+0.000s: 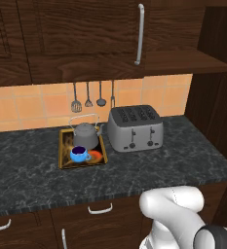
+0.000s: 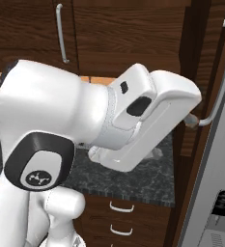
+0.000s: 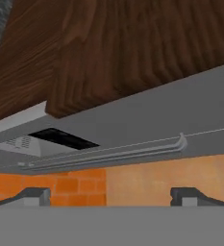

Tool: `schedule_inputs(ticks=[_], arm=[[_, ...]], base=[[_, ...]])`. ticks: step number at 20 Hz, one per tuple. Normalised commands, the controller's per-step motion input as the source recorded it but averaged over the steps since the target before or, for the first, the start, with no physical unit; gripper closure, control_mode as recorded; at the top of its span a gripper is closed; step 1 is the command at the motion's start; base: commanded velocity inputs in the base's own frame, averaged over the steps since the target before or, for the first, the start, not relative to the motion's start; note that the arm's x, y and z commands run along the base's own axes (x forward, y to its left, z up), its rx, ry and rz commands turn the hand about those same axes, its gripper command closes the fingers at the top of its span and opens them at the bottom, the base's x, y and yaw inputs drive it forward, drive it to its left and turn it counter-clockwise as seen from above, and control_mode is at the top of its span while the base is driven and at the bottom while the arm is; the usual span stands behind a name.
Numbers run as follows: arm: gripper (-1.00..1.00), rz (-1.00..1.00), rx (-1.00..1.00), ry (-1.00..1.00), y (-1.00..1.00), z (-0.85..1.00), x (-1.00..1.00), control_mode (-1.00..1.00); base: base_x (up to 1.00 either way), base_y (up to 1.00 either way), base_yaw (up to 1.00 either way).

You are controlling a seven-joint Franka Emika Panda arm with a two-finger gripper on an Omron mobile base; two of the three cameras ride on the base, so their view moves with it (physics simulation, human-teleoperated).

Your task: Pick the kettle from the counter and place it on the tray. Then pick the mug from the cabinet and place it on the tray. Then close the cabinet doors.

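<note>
The grey kettle (image 1: 85, 134) stands on the gold-rimmed tray (image 1: 62, 151) on the dark counter (image 1: 149, 168). The small blue mug (image 1: 79, 154) sits on the same tray, just in front of the kettle. The left cabinet door (image 1: 85, 39) is shut, and its bar handle (image 1: 140, 34) hangs upright. To its right the cabinet shelf (image 1: 188, 61) lies uncovered. My gripper (image 3: 111, 197) is open, its fingertips (image 3: 32, 196) wide apart with nothing between them. It faces a dark wood panel (image 3: 132, 48) close up. In the right base view my hand reaches towards a long silver handle (image 2: 221, 77) at the right.
A silver toaster (image 1: 134, 129) stands right of the tray. Utensils (image 1: 88, 97) hang on the orange tile wall. A grey appliance front (image 2: 215, 193) fills the lower right beside the counter. Drawers with curved pulls (image 2: 121, 208) lie under the worktop.
</note>
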Motion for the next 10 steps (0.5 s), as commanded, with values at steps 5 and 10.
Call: schedule_inputs(ticks=[5,10], arm=[[-1.00,0.00,-0.09,0.07,-0.47,-0.05,0.13,-1.00],[-1.00,0.00,-0.15,0.02,-0.45,-0.14,0.28,-1.00]], base=[[0.00,0.00,0.00],[0.00,0.00,0.00]])
